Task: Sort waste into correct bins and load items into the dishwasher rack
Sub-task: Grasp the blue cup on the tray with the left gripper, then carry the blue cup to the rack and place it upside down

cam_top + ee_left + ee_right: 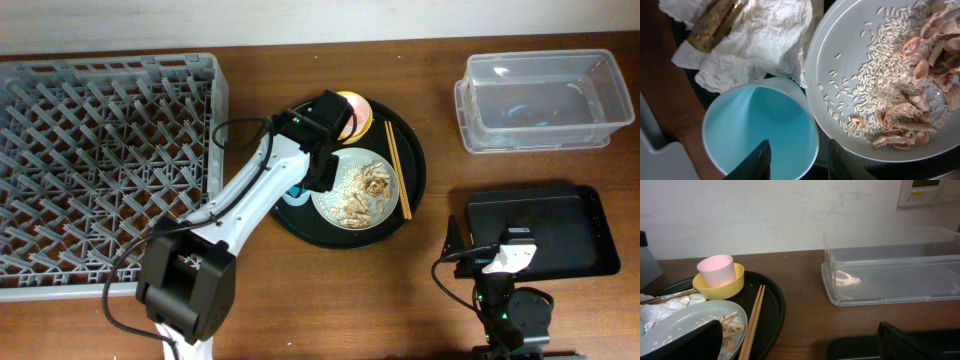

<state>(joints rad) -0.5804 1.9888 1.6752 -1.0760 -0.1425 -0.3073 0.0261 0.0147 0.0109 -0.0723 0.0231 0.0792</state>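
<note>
While the light blue cup [760, 125] sat at nine o'clock of the grey plate [840, 60] seen from overhead, the left gripper [799, 147] stood apart astride its rim, so lifting well needed a firm, square pinch on the wall

top-down overhead, close wrist views, shared plate [819, 65]

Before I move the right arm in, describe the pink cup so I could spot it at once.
Find the round black tray in the middle of the table. At its back edge, toward the wall, sits a small yellow bowl, and the pink cup stands upright inside it. It is the only pink thing; the light blue cup stands beside the grey plate instead.
</note>
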